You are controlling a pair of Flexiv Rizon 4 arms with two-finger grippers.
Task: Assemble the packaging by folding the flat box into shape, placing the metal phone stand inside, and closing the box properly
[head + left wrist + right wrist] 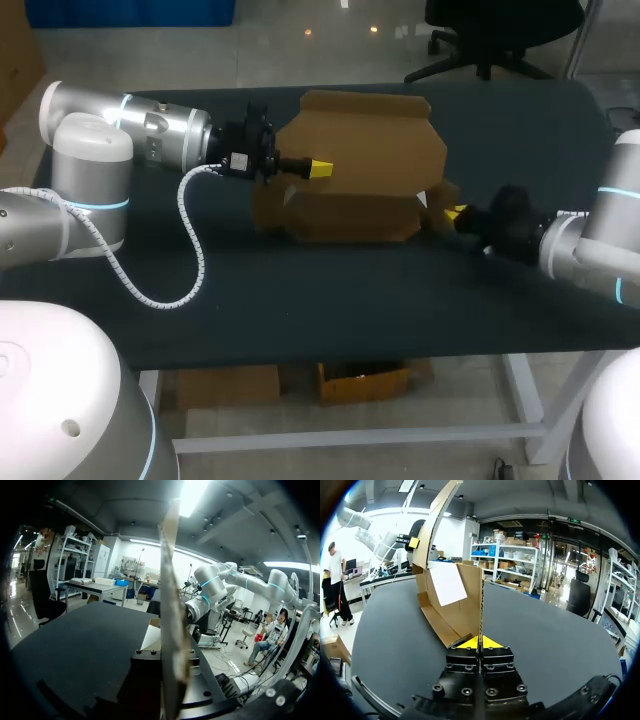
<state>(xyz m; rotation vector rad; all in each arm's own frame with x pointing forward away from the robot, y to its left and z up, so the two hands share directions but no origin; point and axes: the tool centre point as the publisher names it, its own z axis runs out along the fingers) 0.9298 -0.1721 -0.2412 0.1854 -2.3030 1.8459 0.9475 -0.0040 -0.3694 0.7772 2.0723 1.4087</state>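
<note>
Box (350, 190) half folded, mid table (300, 300)
Head: left tool (318, 168) at its raised lid (360, 125), right tool (455, 213) at its right end. L wrist: tool pinches an upright flap (172, 620), seen edge-on. R wrist: tool clamps a side panel (481, 605) by its edge

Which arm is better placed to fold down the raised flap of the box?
Left. Its claw grips the raised flap itself. The right claw is shut on the low side wall at the other end of the box.
</note>
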